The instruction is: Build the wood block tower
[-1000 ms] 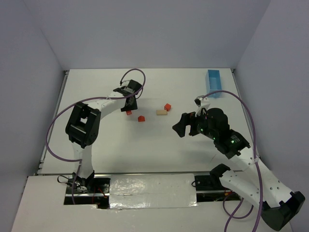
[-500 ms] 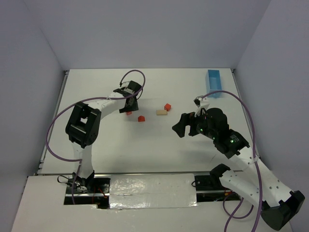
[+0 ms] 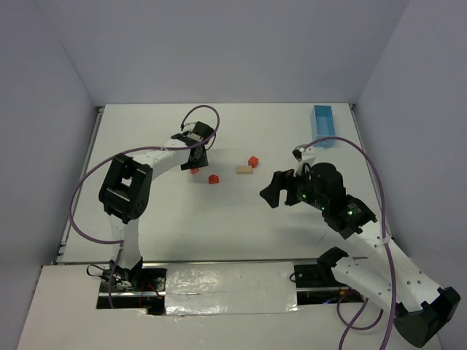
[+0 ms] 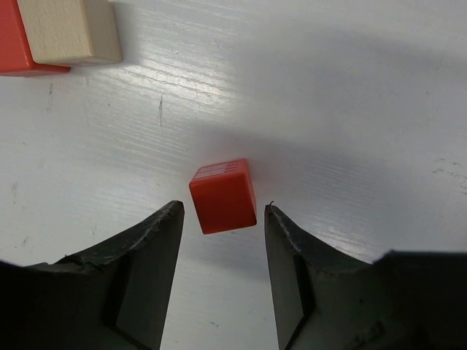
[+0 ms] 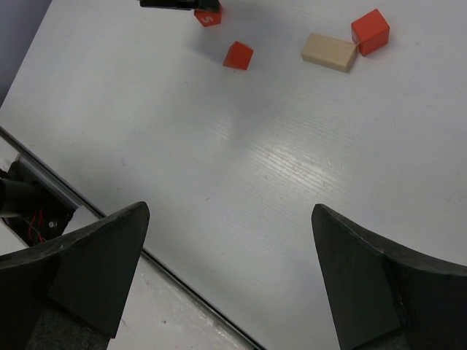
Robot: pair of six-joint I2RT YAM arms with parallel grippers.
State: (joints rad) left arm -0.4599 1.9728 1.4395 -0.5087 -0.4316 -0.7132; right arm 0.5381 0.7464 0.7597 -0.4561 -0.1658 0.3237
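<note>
Tabletop (image 3: 219,219) white, walls (image 3: 219,51) grey; left pincer (image 4: 222,211) parted astride red cube (image 4: 222,195), right pincer (image 5: 230,213) wide, empty.

A light-blue rectangular plastic tray (image 3: 322,125) lies at the far right corner of the white table (image 3: 219,219), its long side along the table's right edge. Pale lilac-grey walls (image 3: 219,51) enclose the table on three sides.

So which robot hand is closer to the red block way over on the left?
Left. The left gripper hangs right over that red block, a finger on each side. The right gripper is far off to its right, beyond the tan block.
</note>
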